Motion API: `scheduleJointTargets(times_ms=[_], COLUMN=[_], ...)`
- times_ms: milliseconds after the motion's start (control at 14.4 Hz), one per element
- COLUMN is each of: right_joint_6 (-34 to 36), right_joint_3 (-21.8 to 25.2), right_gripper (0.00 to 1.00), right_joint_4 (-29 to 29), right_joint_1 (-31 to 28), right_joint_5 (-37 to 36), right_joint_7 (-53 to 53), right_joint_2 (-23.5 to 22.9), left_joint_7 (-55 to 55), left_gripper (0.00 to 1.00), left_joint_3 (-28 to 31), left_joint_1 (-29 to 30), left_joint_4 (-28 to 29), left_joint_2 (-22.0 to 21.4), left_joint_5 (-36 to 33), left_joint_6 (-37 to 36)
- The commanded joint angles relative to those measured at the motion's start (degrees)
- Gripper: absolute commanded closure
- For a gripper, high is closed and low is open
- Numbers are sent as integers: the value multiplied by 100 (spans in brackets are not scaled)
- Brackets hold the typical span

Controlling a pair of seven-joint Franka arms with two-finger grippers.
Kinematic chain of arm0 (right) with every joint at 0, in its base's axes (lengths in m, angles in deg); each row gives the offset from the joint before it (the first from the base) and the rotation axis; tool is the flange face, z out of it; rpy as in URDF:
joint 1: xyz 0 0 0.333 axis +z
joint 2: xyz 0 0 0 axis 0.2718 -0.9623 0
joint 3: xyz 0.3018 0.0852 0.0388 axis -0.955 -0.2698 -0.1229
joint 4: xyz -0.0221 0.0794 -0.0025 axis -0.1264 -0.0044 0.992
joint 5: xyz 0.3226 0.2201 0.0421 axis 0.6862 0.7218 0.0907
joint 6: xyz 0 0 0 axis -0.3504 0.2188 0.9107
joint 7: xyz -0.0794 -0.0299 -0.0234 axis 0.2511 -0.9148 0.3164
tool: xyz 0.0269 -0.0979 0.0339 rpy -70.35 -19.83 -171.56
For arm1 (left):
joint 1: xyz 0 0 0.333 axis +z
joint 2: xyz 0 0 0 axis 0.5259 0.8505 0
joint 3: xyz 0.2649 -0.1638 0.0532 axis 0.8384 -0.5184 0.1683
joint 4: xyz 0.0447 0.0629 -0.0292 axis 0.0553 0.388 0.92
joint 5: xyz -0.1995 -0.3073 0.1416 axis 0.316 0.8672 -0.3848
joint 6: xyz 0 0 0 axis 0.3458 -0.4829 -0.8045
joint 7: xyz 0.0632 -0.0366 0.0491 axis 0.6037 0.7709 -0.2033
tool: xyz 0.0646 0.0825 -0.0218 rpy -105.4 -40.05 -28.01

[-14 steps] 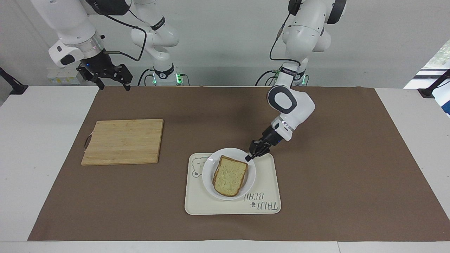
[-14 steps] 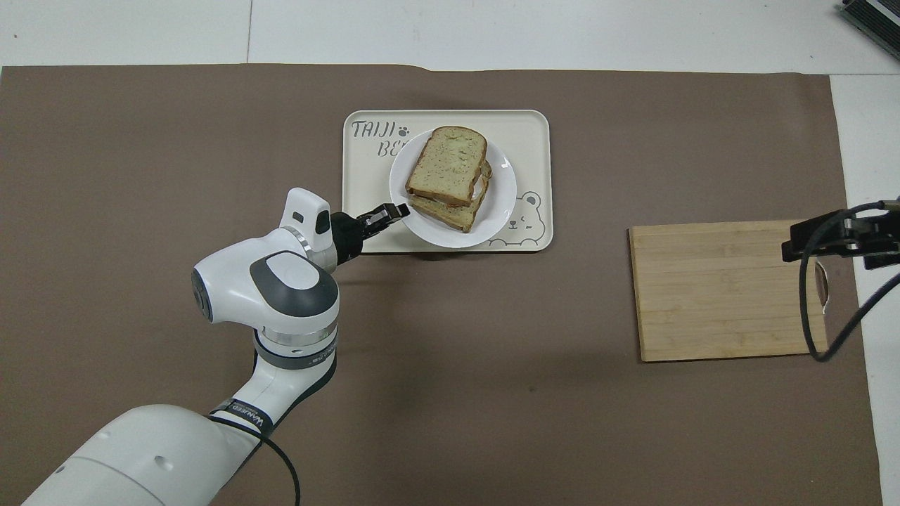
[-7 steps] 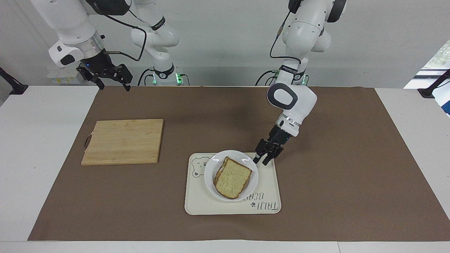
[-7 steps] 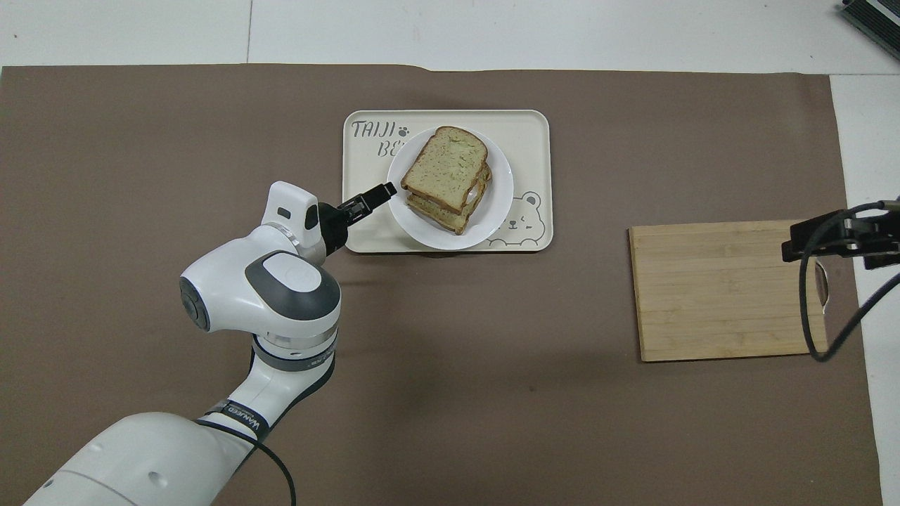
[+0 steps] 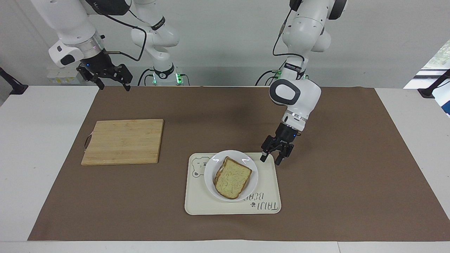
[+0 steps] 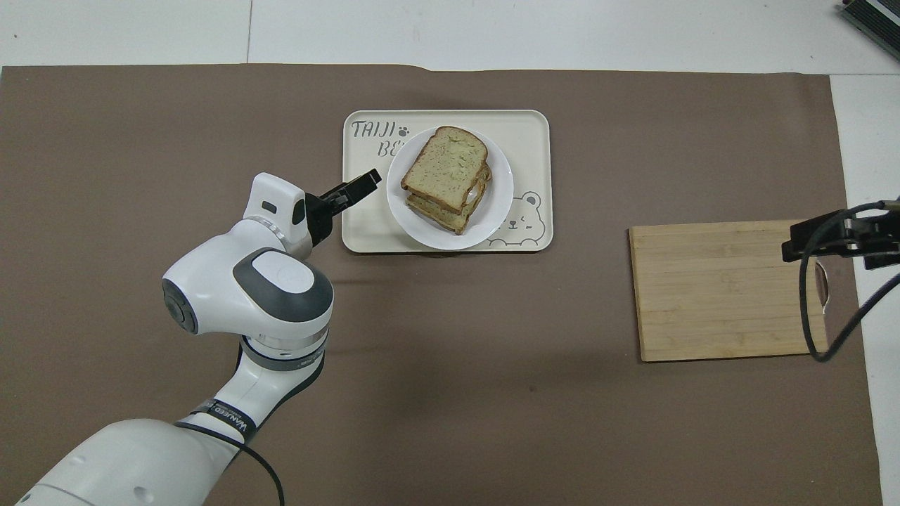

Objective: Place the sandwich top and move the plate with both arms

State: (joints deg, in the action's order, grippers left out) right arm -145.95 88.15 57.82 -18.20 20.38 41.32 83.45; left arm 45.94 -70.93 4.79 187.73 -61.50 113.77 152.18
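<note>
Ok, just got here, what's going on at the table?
The sandwich top sits on the stacked sandwich on the plate, which rests on the cream tray. The left claw hangs open over the tray's corner, holding nothing. The right claw waits open and raised, near the cutting board.

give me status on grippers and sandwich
Left gripper open, over tray corner. Right gripper open, waiting. Sandwich top on stack, plate on tray. Nothing in the way.
</note>
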Motion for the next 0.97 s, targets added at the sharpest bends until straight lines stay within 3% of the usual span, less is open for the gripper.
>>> scheduleJointTargets(times_ms=[0, 417, 625, 903], right_joint_6=[67, 67, 67, 67], right_joint_3=[-5, -5, -5, -5], right_gripper=[0, 0, 0, 0], right_joint_4=[-118, -127, -127, -127], right_joint_1=[-30, -30, -30, -30], right_joint_5=[114, 114, 114, 114], right_joint_7=[-112, -112, -112, -112], right_joint_2=[-68, -68, -68, -68], left_joint_7=[47, 29, -84, -899], left_gripper=[0, 0, 0, 0], left_joint_3=[-14, 258, 714, 1339], left_joint_1=[223, 549, 593, 602], left_joint_4=[7, 7, 7, -291], left_joint_2=[-36, -97, -123, -80], left_joint_5=[-370, -591, -932, -2221], left_joint_6=[-141, -1019, -1766, -2847])
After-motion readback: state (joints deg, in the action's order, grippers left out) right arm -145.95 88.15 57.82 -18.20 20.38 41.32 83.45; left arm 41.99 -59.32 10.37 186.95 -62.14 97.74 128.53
